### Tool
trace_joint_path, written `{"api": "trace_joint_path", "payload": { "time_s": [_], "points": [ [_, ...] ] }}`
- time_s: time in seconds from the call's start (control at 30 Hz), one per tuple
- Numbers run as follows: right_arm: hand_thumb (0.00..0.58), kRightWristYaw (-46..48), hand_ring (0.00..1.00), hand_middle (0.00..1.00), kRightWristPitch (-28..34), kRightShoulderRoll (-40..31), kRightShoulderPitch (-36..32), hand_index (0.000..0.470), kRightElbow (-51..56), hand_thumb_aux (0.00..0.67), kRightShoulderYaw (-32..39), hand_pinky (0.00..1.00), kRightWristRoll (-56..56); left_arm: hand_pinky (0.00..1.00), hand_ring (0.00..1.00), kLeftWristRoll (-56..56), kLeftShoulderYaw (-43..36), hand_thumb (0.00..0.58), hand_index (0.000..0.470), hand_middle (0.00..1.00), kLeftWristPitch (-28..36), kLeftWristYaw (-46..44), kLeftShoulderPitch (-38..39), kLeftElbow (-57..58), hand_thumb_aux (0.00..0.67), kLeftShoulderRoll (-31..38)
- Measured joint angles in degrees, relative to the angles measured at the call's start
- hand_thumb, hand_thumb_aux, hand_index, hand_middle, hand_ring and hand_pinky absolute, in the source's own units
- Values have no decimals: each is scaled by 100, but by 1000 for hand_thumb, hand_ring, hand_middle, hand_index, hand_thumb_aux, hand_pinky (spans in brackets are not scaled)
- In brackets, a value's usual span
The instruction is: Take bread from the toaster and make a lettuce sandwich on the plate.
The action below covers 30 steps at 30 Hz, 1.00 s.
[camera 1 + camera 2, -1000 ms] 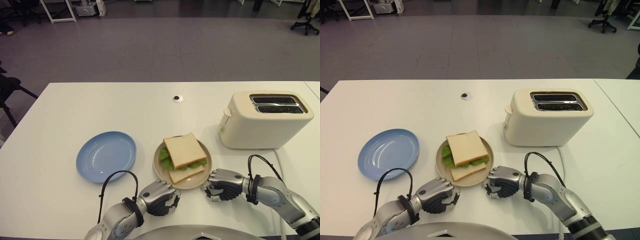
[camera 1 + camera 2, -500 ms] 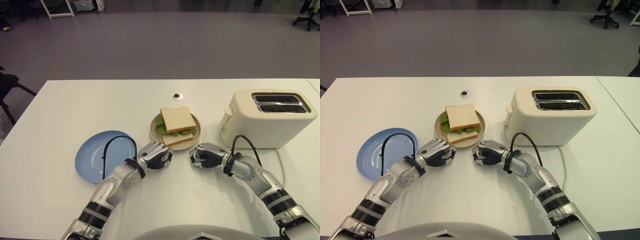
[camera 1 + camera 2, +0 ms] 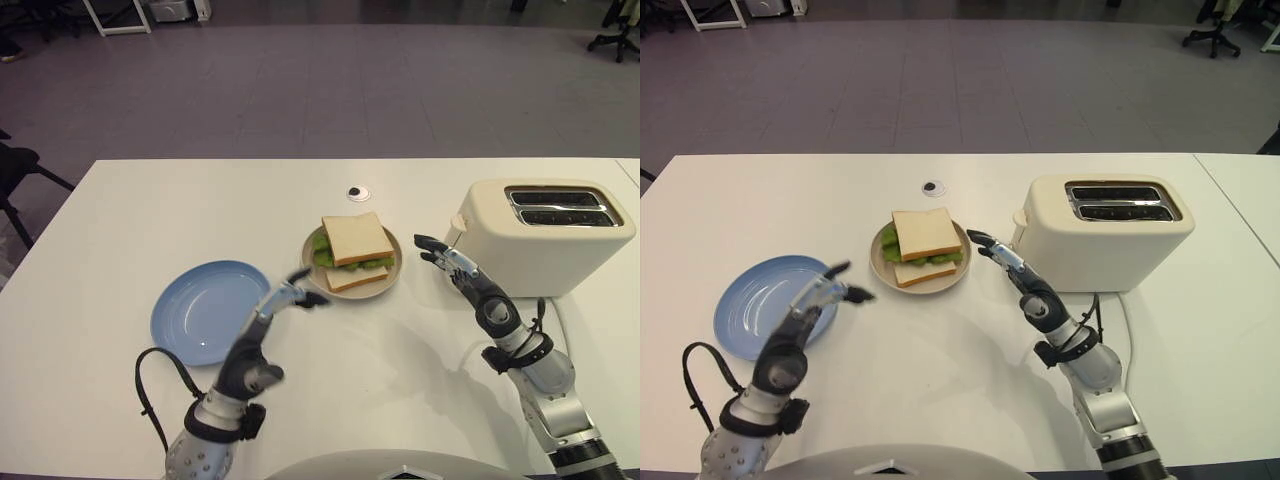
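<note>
A lettuce sandwich point(image 3: 355, 250) of two white bread slices with green lettuce between them rests on the beige plate point(image 3: 392, 277) in the middle of the white table. The cream toaster point(image 3: 540, 237) stands to its right with both slots empty. My left hand point(image 3: 275, 310) is raised left of the plate, fingers spread open and holding nothing. To the plate's right, beside the toaster's near end, my right hand point(image 3: 462, 275) is lifted with its fingers stretched out and empty. Neither hand touches the sandwich.
An empty blue plate point(image 3: 209, 311) lies at the left. A small black-and-white round object point(image 3: 355, 192) sits behind the sandwich. The toaster's white cord point(image 3: 557, 330) runs along the table at the right. The table's right edge is near the toaster.
Both hands were curled fists on the table beside the plate; now they are lifted with fingers spread open. Before that, the sandwich plate moved farther from me.
</note>
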Motion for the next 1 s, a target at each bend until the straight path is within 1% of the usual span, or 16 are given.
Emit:
{"api": "trace_joint_path", "payload": {
  "time_s": [0.13, 0.23, 0.4, 0.47, 0.63, 0.73, 1.0],
  "points": [
    [0, 402, 0, 0, -3, 100, 0, 0, 27, 0, -63, 0, 186, 0, 0, -469, 48, 0, 0, 0, -39, -286, -86, 323, 0, -158],
    [0, 571, 0, 0, -9, 181, 67, 0, 39, 0, -171, 0, 294, 0, 0, -496, 116, 0, 0, 0, -52, -496, -294, 612, 0, -196],
    [0, 771, 0, 0, 32, 353, 171, 0, -12, 0, -325, 0, 513, 0, 0, -698, 173, 0, 0, 0, -92, -810, -425, 816, 0, -302],
    [0, 803, 0, 0, 180, 386, 182, 0, -71, 0, -411, 0, 731, 0, 0, -753, 212, 0, 0, 0, -126, -920, -424, 840, 0, -318],
    [0, 902, 0, 0, 807, 494, 216, 0, -160, 0, -744, 0, 1355, 0, 0, -938, 223, 0, 0, 0, -128, -1206, -424, 854, 0, -377],
    [0, 1048, 0, 0, 1043, 533, 215, 0, -171, 0, -867, 0, 1563, 0, 0, -969, 212, 0, 0, 0, -127, -1274, -424, 853, 0, -454],
    [0, 1692, 0, 0, 1209, 721, 153, 0, -208, 0, -914, 0, 1679, 0, 0, -967, 217, 0, 0, 0, -150, -1453, -422, 899, 0, -596]
  ]
}}
